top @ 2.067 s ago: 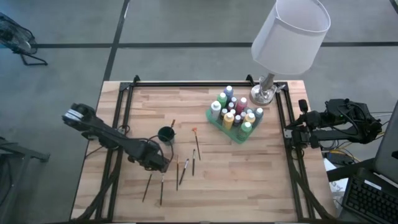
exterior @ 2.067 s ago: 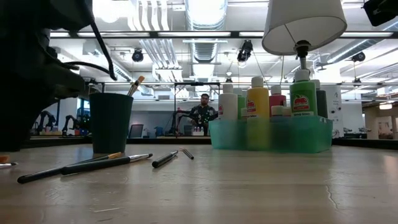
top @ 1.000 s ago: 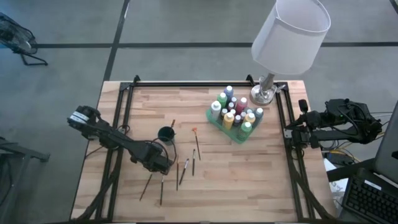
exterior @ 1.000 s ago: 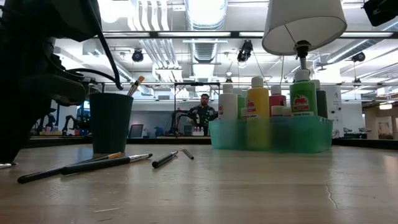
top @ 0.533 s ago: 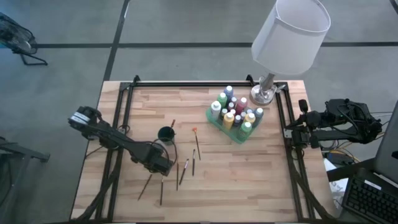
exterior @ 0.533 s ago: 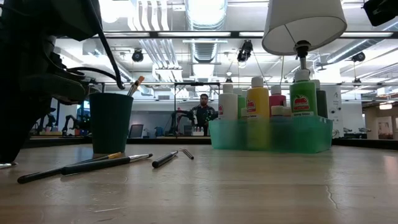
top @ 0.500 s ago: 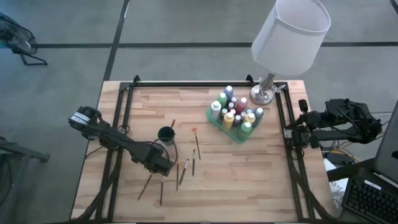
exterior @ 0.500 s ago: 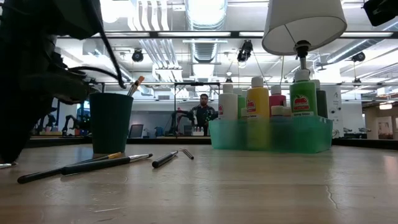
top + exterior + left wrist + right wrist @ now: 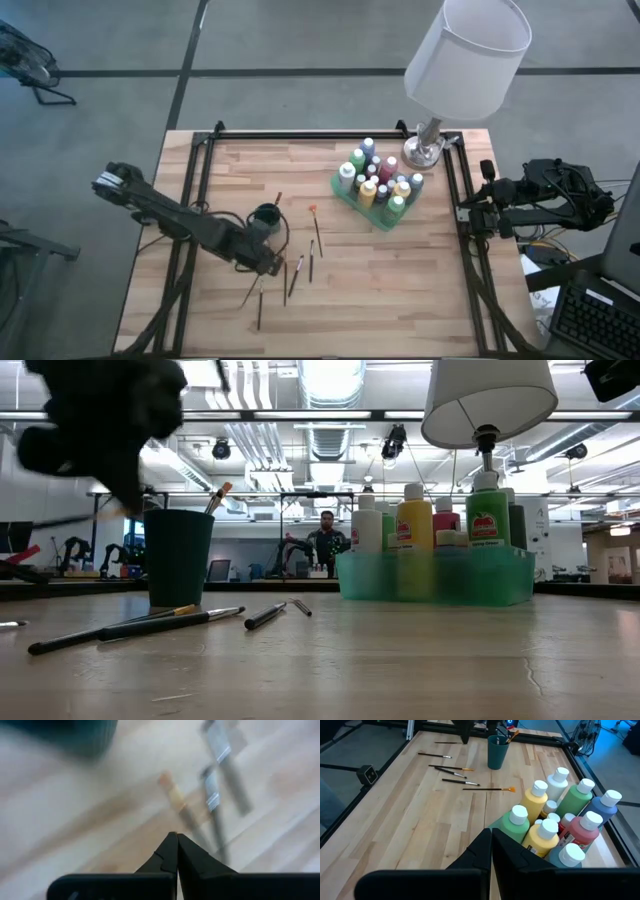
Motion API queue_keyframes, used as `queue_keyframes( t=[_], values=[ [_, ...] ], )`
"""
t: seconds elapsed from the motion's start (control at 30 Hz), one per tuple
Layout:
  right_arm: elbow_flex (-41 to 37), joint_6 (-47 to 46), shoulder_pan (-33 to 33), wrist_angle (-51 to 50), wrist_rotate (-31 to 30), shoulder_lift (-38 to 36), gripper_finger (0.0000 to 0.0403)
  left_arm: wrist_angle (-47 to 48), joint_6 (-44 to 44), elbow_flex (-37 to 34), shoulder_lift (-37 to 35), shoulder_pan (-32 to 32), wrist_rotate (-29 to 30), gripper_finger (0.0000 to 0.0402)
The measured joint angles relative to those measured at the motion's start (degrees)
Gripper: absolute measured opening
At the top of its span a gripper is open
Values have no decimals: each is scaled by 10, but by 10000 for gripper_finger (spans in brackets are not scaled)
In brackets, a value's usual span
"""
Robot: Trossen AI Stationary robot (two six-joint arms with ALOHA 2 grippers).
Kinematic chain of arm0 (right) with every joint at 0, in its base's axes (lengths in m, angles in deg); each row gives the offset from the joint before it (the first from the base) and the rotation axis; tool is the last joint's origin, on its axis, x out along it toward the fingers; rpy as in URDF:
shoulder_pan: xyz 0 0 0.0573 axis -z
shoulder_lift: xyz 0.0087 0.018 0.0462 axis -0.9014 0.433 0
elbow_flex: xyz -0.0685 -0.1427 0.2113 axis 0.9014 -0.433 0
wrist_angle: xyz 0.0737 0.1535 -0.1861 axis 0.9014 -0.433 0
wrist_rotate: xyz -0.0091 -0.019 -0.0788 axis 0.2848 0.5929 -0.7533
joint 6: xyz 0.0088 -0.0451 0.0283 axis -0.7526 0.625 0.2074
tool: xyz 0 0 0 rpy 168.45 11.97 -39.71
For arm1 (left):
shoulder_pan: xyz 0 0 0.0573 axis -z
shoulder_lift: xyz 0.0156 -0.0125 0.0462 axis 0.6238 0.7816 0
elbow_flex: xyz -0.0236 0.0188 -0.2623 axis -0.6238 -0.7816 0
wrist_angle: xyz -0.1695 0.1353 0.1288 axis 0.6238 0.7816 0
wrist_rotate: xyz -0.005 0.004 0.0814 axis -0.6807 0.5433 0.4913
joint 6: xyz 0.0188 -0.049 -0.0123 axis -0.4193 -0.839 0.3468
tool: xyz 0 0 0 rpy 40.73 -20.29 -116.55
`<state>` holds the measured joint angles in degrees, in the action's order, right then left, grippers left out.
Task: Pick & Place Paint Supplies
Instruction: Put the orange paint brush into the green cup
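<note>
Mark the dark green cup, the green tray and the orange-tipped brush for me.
dark green cup (image 9: 266, 216): high view, on its rim.
green tray (image 9: 505, 578): low view, on its front wall.
orange-tipped brush (image 9: 487, 789): right wrist view, on its thin handle.

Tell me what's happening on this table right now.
The left gripper, shut, is above the loose brushes on the table, next to the dark cup; whether it holds one is unclear. One brush stands in the cup. The paint bottles sit in the green tray. The right gripper waits shut at the table's edge.
</note>
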<state>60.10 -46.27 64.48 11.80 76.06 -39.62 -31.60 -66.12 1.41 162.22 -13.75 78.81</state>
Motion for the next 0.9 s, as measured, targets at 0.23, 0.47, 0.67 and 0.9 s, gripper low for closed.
queue_keyframes(
  t=[0.23, 0.47, 0.67, 0.9],
  values=[
    [0, 0, 0, 0, 0, 0, 8, -23, 114, 23, -84, 0, 204, 1],
    [0, 0, 0, 0, 0, 0, 8, -119, 351, 23, -150, -1, 395, 1],
    [0, 0, 0, 0, 0, 0, 8, -199, 515, 23, -186, -4, 500, 0],
    [0, 0, 0, 0, 0, 0, 8, -239, 623, 23, -200, -18, 578, 0]
  ],
)
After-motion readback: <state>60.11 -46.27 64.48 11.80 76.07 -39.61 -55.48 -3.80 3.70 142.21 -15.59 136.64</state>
